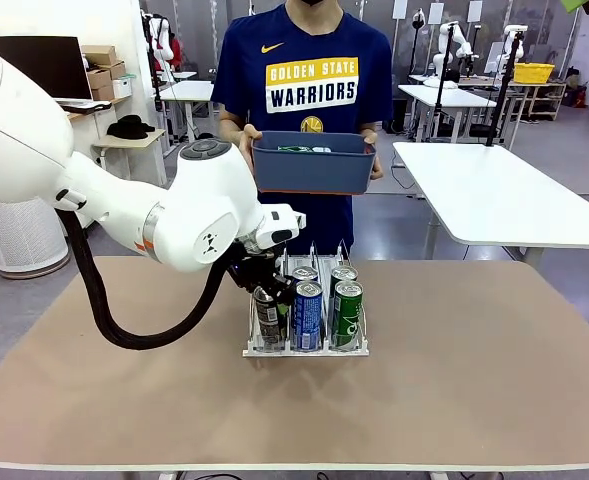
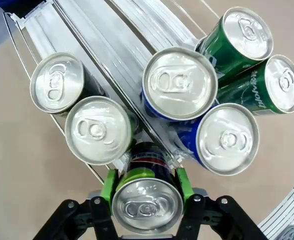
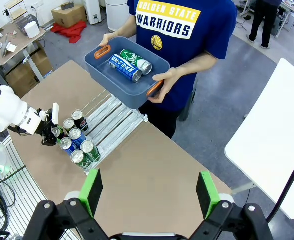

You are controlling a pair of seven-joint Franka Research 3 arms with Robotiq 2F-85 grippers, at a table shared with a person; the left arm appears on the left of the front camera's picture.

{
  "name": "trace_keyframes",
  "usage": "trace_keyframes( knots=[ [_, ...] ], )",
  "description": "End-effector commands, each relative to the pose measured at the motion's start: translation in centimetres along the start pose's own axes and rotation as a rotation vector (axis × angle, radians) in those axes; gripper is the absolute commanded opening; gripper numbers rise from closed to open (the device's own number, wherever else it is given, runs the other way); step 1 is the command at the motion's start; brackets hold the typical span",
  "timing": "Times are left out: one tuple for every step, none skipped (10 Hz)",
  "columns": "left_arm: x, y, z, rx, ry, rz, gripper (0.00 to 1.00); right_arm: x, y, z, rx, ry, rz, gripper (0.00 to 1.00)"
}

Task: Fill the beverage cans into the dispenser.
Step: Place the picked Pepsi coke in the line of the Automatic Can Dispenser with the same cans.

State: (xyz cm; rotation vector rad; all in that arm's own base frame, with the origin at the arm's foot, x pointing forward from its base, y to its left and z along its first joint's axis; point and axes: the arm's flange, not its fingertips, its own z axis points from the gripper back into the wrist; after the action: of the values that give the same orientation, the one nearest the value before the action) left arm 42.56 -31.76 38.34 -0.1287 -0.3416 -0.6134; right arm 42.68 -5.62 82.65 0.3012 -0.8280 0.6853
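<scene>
The clear three-lane dispenser (image 1: 305, 351) sits mid-table. My left gripper (image 1: 266, 297) is shut on a dark Pepsi can (image 2: 147, 200) at the front end of the left lane, green pads (image 2: 108, 187) on both sides. Two more silver-topped cans (image 2: 98, 129) stand behind it in that lane. The middle lane holds two blue Pocari cans (image 2: 179, 82) and the right lane two green cans (image 2: 244, 35). My right gripper (image 3: 149, 195) hangs open, high above the table's near side, holding nothing.
Across the table a person holds a blue bin (image 1: 312, 162) at chest height. In it lie a blue-and-white can (image 3: 124, 67) and a green can (image 3: 136, 61). The rear halves of the lanes (image 3: 114, 117) are bare. A white table (image 1: 504, 200) stands at the back right.
</scene>
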Motion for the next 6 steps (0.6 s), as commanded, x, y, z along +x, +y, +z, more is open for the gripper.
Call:
trace_keyframes(
  knots=[
    [0.69,1.19,0.16,-0.062,0.074,-0.006,0.58,-0.1,0.2,-0.09,0.006,0.0,0.001,1.0],
    [0.62,1.17,0.28,-0.079,0.102,-0.007,0.58,-0.1,0.2,-0.09,0.006,0.0,0.001,1.0],
    [0.03,0.41,-0.35,-0.015,0.033,-0.001,0.58,-0.1,0.2,-0.09,0.006,0.0,0.001,1.0],
    [0.03,0.41,-0.35,-0.015,0.033,-0.001,0.58,-0.1,0.2,-0.09,0.006,0.0,0.001,1.0],
    [0.03,0.41,-0.35,-0.015,0.033,-0.001,0.58,-0.1,0.2,-0.09,0.006,0.0,0.001,1.0],
    [0.03,0.41,-0.35,-0.015,0.033,-0.001,0.58,-0.1,0.2,-0.09,0.006,0.0,0.001,1.0]
  ],
)
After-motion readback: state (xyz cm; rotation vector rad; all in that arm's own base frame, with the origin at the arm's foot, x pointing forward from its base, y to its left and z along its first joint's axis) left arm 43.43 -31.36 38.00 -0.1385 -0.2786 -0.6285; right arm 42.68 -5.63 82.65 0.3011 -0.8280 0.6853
